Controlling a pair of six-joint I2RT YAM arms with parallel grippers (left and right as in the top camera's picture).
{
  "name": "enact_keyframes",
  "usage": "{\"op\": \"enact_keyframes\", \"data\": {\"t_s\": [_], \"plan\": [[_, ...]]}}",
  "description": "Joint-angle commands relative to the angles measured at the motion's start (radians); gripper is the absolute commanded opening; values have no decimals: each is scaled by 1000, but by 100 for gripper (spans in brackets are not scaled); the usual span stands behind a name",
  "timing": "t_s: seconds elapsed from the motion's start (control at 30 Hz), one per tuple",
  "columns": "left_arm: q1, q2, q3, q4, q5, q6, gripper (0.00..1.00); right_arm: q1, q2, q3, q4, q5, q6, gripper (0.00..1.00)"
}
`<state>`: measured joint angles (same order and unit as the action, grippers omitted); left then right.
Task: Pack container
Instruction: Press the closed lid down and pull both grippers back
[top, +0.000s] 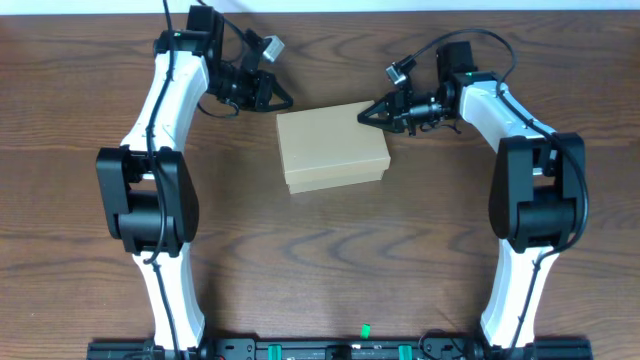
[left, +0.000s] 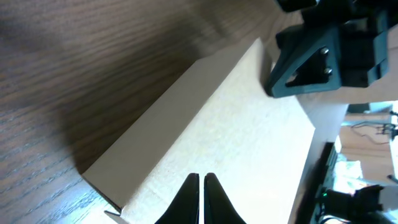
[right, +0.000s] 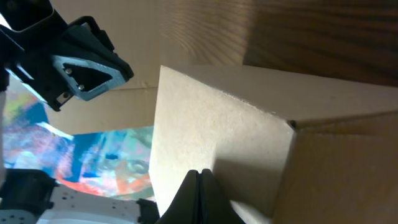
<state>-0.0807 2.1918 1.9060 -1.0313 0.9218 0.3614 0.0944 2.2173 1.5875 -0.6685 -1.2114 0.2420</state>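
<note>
The box (top: 333, 147) sits closed at the middle of the tabletop (top: 330, 260), so whatever is inside is hidden. The left claw (top: 284, 101), at the box's eleven o'clock corner, has its fingers pressed together on nothing. The right claw (top: 363, 116), at the two o'clock corner, is likewise pinched closed and empty. I cannot tell whether either touches the box.
</note>
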Motion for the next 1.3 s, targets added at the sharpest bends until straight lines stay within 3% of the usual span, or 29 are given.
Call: {"op": "enact_keyframes", "data": {"t_s": [0.0,0.17,0.5,0.93,1.27], "plan": [[6,-16,5,-51,-73,70,6,7,-14,3,-15,183,-55,2],[-32,-16,-2,-142,-188,126,6,36,-46,3,-70,344,-129,1],[-96,-12,-27,-173,-363,133,6,37,-46,3,-67,348,-128,1],[-85,-21,-48,-160,-371,105,6,30,-114,4,-60,356,-128,1],[51,-218,20,-147,-258,22,6,32,-370,4,-282,806,-106,1]]}}
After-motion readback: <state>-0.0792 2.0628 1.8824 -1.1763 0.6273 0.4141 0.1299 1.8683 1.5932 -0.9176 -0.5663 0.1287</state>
